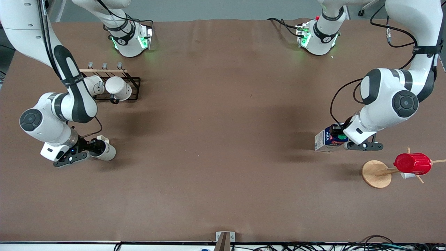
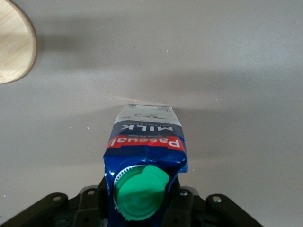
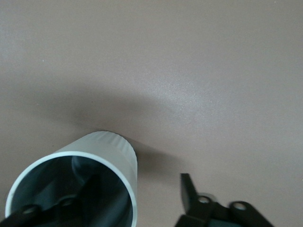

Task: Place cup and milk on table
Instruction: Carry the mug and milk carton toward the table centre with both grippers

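Note:
The pale cup (image 1: 105, 150) stands on the brown table (image 1: 223, 115) toward the right arm's end. My right gripper (image 1: 93, 148) is at its rim and open. In the right wrist view one finger is inside the cup (image 3: 102, 156) and the other finger (image 3: 187, 191) is outside, apart from the wall. The blue and white milk carton (image 1: 325, 140) with a green cap stands on the table toward the left arm's end. My left gripper (image 1: 339, 137) is shut on its top. In the left wrist view my left gripper (image 2: 142, 203) has its fingers pressed on both sides of the milk (image 2: 146, 142) by the cap.
A black rack (image 1: 134, 85) with two white mugs (image 1: 117, 89) stands farther from the front camera than the cup. A wooden cup stand with a round base (image 1: 375, 174) carries a red ribbed cup (image 1: 413, 163) nearer the front camera than the milk. The base also shows in the left wrist view (image 2: 14, 42).

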Tool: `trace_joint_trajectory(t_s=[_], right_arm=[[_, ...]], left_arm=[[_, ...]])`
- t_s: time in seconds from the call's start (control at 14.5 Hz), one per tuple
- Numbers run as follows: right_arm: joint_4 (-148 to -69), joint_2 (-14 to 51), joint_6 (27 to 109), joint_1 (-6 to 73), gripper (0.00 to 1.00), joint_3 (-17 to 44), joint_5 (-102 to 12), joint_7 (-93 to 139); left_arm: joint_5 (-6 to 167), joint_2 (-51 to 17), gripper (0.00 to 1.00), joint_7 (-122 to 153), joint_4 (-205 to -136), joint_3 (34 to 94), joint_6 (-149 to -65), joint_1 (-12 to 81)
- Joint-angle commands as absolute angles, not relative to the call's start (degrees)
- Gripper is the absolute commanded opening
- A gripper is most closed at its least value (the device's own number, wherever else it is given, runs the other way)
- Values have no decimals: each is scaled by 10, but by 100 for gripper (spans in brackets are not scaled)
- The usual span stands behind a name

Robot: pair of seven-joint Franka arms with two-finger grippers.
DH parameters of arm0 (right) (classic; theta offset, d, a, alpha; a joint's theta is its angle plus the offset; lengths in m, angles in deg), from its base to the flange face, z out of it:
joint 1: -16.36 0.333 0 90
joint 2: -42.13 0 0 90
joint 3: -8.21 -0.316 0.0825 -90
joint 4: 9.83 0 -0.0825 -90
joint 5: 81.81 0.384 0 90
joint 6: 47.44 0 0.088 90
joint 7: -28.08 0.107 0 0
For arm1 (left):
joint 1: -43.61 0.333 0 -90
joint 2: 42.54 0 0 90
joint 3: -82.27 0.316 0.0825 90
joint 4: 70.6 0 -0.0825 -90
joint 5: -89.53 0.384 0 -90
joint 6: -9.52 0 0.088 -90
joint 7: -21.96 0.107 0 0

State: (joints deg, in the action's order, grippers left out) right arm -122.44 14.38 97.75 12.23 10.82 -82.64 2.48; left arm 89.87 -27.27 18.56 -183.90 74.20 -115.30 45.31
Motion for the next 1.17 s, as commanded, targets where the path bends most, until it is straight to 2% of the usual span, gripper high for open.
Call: trace_joint_trajectory(t_s=[0.0,0.07,0.28,0.48,0.62,0.9,1.1], right_arm=[[-1236,154,973,121,10,105,-815,36],[-1234,154,961,123,1,105,-815,55],[-1204,160,900,129,0,104,-815,66],[-1115,181,725,133,0,88,-814,107],[-1053,182,648,138,0,53,-814,180],[-1013,180,635,172,0,-50,-826,381],[-978,145,652,271,0,-53,-847,537]], left_arm=[[901,-291,39,197,-1845,740,-1150,455],[901,-292,39,196,-1842,740,-1150,455],[901,-301,39,196,-1841,740,-1150,453],[901,-307,39,195,-1818,740,-1129,453],[901,-308,39,196,-1793,740,-1092,453],[900,-311,39,197,-1762,739,-1055,454],[899,-306,39,188,-1734,733,-1048,444]])
